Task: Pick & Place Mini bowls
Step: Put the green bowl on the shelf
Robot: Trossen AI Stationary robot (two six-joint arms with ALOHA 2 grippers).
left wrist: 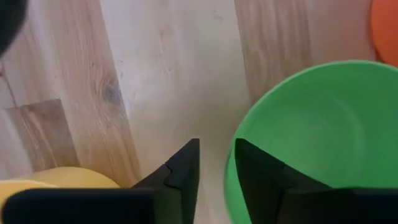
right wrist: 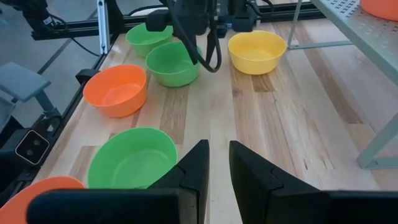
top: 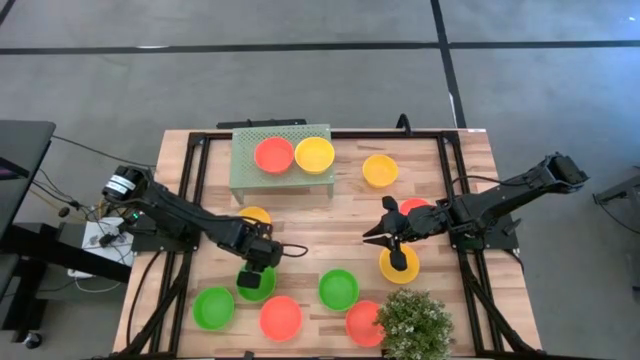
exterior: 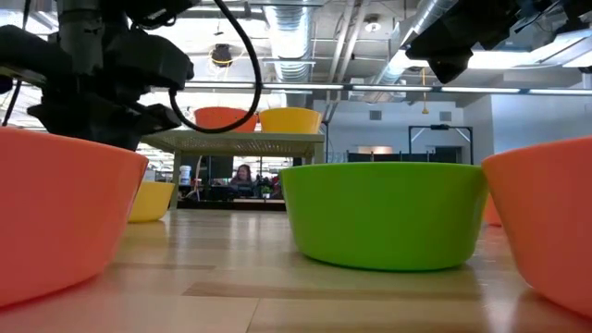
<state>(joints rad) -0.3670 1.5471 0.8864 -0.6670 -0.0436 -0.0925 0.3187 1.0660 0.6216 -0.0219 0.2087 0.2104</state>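
Mini bowl, small round bright-green plastic (top: 256, 284), sits front-left on wooden desk (top: 330, 215) under left gripper (top: 262, 254). Left wrist view: fingers (left wrist: 183, 171) straddle its rim, narrow gap, not clamped yet; should seat deeper before closing. Right gripper (right wrist: 214, 165) hovers mid-desk, nearly together, empty.

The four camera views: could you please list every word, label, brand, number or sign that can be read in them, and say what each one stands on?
None: no text can be read in any view.
The mini bowls, such as the green bowl, are plain.
The perforated stand and the wooden table carry no lettering.
The small square marking on the dark box beside the table is too small to read.
The room behind the table in the low view shows no readable signs.
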